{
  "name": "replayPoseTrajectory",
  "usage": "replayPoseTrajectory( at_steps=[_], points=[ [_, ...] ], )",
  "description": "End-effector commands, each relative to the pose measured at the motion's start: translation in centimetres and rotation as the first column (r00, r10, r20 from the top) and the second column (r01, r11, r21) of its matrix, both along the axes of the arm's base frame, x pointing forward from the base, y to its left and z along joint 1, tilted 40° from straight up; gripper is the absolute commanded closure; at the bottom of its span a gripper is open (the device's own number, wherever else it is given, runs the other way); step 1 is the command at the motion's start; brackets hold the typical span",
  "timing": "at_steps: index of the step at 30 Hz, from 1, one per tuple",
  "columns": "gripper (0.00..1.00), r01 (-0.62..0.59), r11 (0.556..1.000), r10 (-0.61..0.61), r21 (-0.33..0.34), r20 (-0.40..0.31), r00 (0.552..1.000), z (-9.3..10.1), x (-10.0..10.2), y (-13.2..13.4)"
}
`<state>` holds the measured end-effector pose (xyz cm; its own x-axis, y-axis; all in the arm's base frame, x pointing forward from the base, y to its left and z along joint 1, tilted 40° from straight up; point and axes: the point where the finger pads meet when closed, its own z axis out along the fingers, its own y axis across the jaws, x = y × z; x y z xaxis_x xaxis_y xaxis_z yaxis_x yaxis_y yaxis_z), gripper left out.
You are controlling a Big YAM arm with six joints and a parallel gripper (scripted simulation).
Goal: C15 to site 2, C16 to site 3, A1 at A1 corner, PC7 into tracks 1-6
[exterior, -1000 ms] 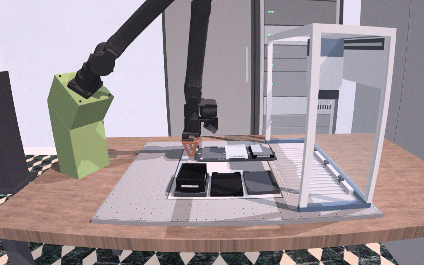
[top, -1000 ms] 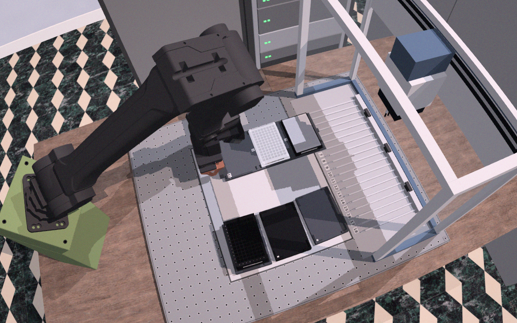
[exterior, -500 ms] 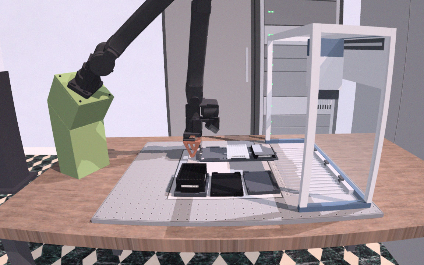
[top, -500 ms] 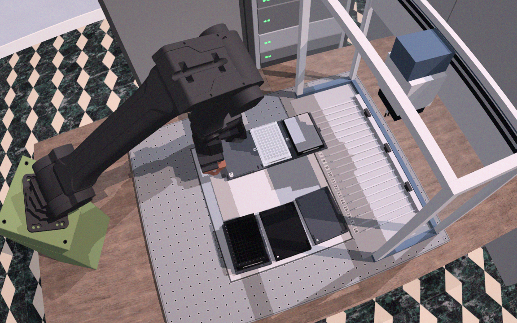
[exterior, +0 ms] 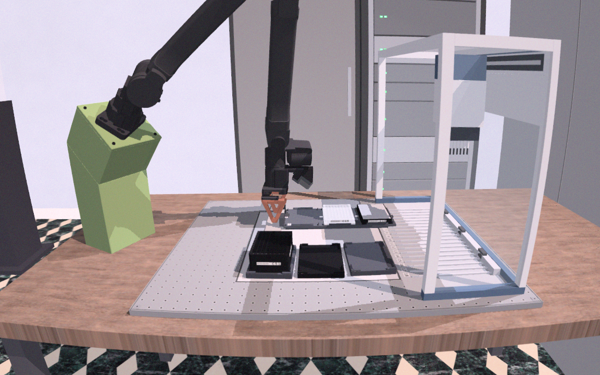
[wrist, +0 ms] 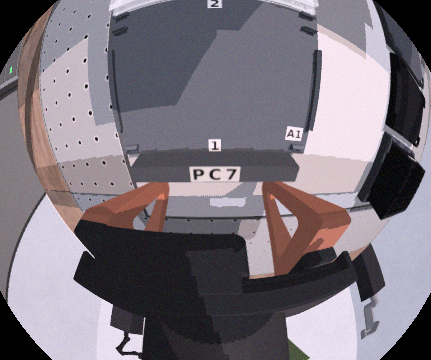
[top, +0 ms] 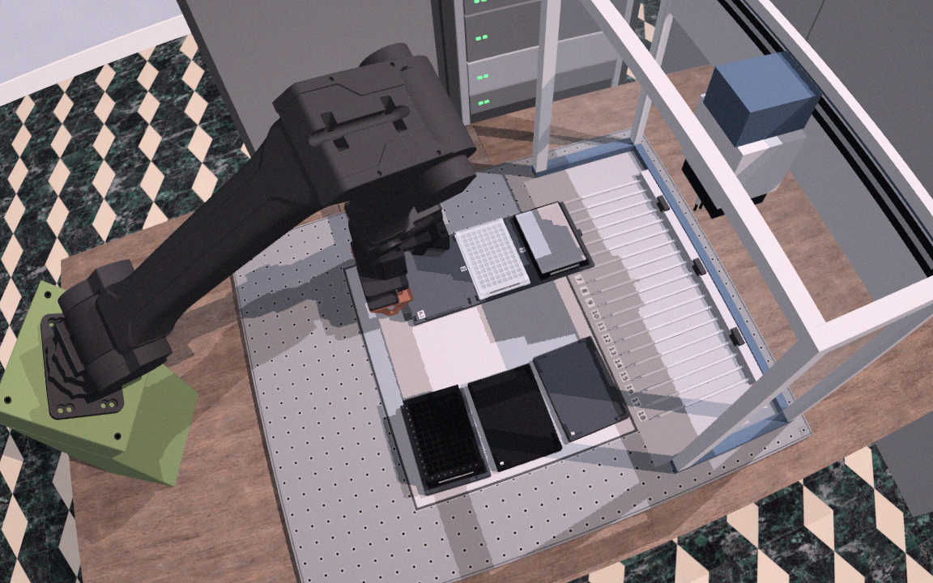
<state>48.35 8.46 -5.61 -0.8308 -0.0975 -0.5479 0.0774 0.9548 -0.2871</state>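
The carrier PC7 lies on the apron, its far end at the mouth of the leftmost rails [top: 662,282]. The white 96-well plate [top: 492,257] sits on site 2, and the grey 384-well plate [top: 551,241] sits on site 3. Site 1 [wrist: 215,80] is empty, with its A1 mark at the near right corner. My gripper [top: 390,303] is open, low behind the handle labelled PC7 [wrist: 215,174]. In the wrist view the orange fingers stand one towards each end of the handle and hold nothing. The gripper also shows in the exterior view [exterior: 274,212].
The black deep-well block C51 [top: 445,438] stands on nest S1. Nests S2 [top: 513,416] and S3 [top: 578,388] beside it are empty. The white instrument frame [top: 767,239] stands over the rails. The lamps on the stop bar [top: 698,266] look dark.
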Motion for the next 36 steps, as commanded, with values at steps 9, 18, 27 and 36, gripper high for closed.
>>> replayPoseTrajectory(
  at_steps=[9,18,27,36],
  points=[
    [0.20,0.005,1.000,-0.007,0.026,0.079,0.997,3.7,3.5,0.5],
    [0.20,0.006,1.000,-0.008,0.025,0.076,0.997,4.1,4.0,0.5],
    [0.20,0.006,1.000,-0.008,0.027,0.082,0.997,4.8,4.9,0.6],
    [0.20,0.007,1.000,-0.009,0.027,0.081,0.997,5.3,5.5,0.6]
  ],
)
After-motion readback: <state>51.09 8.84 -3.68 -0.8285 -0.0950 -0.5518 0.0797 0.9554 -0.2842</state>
